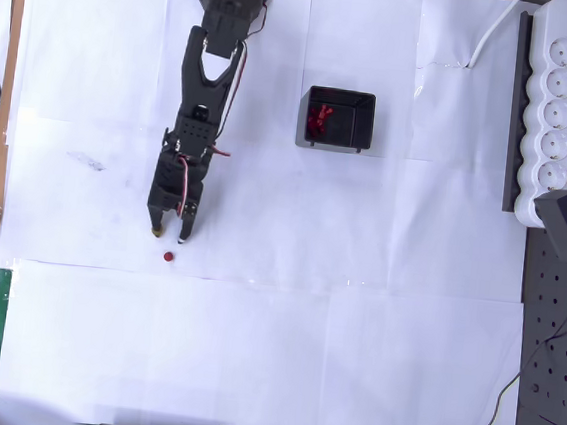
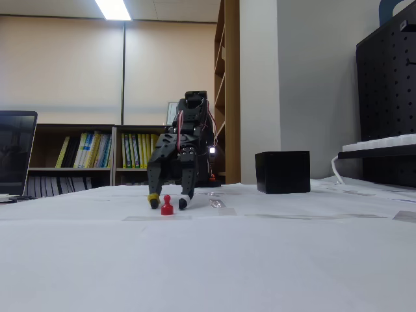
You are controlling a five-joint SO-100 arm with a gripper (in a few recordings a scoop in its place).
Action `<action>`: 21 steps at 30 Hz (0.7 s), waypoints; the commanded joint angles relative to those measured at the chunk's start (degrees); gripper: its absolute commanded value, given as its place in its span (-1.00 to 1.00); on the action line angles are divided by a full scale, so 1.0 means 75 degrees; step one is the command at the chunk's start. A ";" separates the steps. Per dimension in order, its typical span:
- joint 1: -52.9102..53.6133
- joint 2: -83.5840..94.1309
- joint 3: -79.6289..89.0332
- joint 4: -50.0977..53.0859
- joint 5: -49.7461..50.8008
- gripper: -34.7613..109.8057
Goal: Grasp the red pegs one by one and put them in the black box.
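Overhead view | fingers [image 1: 170,233] spread wide | red peg [image 1: 168,257] just beyond | black box [image 1: 339,118] well apart

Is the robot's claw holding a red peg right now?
No. The gripper is open and holds nothing; the red peg stands on the table just in front of its fingertips.

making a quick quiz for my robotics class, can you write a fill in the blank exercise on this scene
1. The lone red peg on the white paper stands just in front of the ____ end effector.
2. The end effector's fingers are spread ____, gripping nothing.
3. Several red pegs already lie inside the ____ box.
4. In the fixed view, the lone peg stands ____ on the table.

Missing words: black; open; black; upright
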 commanded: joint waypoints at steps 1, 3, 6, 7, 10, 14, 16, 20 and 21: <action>-0.0023 0.0070 0.0609 -0.0715 -0.0164 -0.32; -0.0047 0.0199 0.0609 -0.1055 -0.0188 -0.32; -0.0047 0.0398 0.0633 -0.1418 -0.0152 -0.32; -0.0023 0.0445 0.0645 -0.1477 -0.0129 -0.32; 0.0035 0.0574 0.0738 -0.1523 -0.0117 -0.32; 0.0094 0.0715 0.0844 -0.1594 -0.0094 -0.32; 0.0094 0.0797 0.0938 -0.1594 -0.0082 -0.32; 0.0094 0.0996 0.1195 -0.1594 -0.0082 -0.32; 0.0105 0.1043 0.1266 -0.1594 -0.0094 -0.32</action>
